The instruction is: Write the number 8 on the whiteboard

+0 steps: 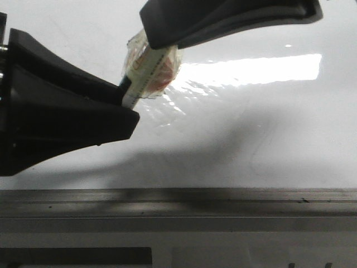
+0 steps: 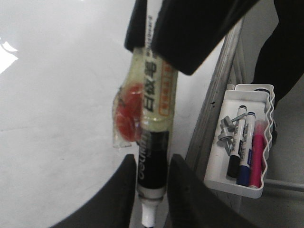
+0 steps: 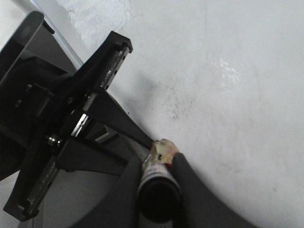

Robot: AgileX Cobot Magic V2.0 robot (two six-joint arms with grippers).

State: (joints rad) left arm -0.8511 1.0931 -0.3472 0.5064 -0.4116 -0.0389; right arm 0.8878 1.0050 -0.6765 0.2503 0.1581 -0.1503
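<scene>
The whiteboard [image 1: 268, 134] is glossy white with a bright glare patch and faint grey smudges; it also shows in the left wrist view [image 2: 57, 95] and the right wrist view [image 3: 237, 95]. No number 8 shows on it. A marker [image 1: 150, 70] wrapped in clear tape with a red patch hangs just above the board, held at both ends. My left gripper [image 1: 127, 103] is shut on its black lower part [image 2: 153, 156], with the white tip sticking out past the fingers. My right gripper [image 1: 162, 44] is shut on its other end [image 3: 154, 187].
The board's grey metal frame [image 1: 223, 195] runs along the near edge and also shows in the left wrist view [image 2: 213, 109]. Beyond the frame a white tray [image 2: 232, 183] holds black, blue and pink markers and a grey metal part.
</scene>
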